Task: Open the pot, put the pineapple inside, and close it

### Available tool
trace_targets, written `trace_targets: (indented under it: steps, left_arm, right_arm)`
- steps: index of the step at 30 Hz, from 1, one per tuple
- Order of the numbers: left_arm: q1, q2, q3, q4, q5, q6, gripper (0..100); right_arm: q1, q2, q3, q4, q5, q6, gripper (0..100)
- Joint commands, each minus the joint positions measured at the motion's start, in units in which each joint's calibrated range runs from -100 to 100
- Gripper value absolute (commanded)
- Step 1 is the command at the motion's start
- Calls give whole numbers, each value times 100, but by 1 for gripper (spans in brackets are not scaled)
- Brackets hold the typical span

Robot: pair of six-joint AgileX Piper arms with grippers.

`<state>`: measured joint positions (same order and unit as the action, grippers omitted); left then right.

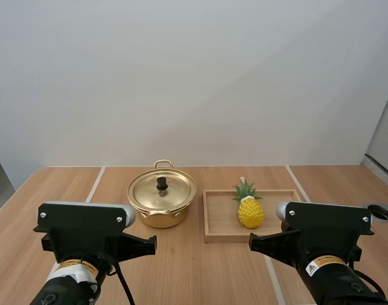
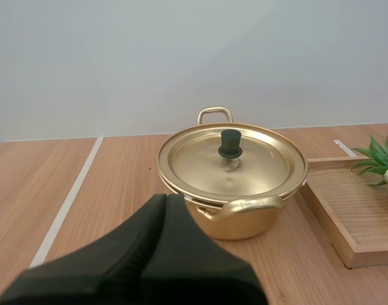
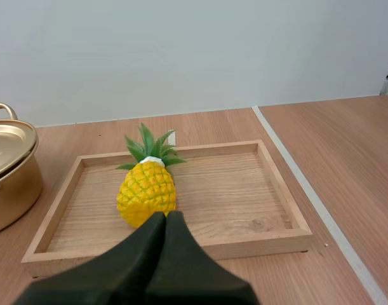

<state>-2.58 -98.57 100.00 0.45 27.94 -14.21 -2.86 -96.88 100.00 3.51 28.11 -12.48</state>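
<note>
Pineapple (image 1: 251, 211) is seen in the tray (image 1: 220, 234) beside the lidded pot (image 1: 160, 215), left tool (image 2: 166, 197) and right tool (image 3: 166, 215) closed on nothing; lid knob (image 2: 230, 143) could be missed if gripped off-centre, being small.

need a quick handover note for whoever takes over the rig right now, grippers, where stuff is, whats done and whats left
Left gripper: shut on nothing, aimed at the pot.
Right gripper: shut on nothing, aimed at the pineapple.
The pot stands on the table with its lid on. The pineapple sits in the wooden tray to the right of the pot.
Done: nothing yet.
Left: lift the lid, move the pineapple into the pot, put the lid back on.
</note>
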Motion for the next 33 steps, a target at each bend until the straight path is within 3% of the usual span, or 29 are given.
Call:
trace_targets:
  steps: [1,22,33]
  left_arm:
    - [-3,0,0,-11,-65,-82,0]
    - [-3,0,0,-45,-65,-91,0]
    - [-3,0,0,-45,-65,-80,0]
  right_arm:
    - [0,-39,0,-35,-35,21,0]
    - [0,-39,0,-35,-35,21,0]
    - [0,-39,0,744,-436,21,0]
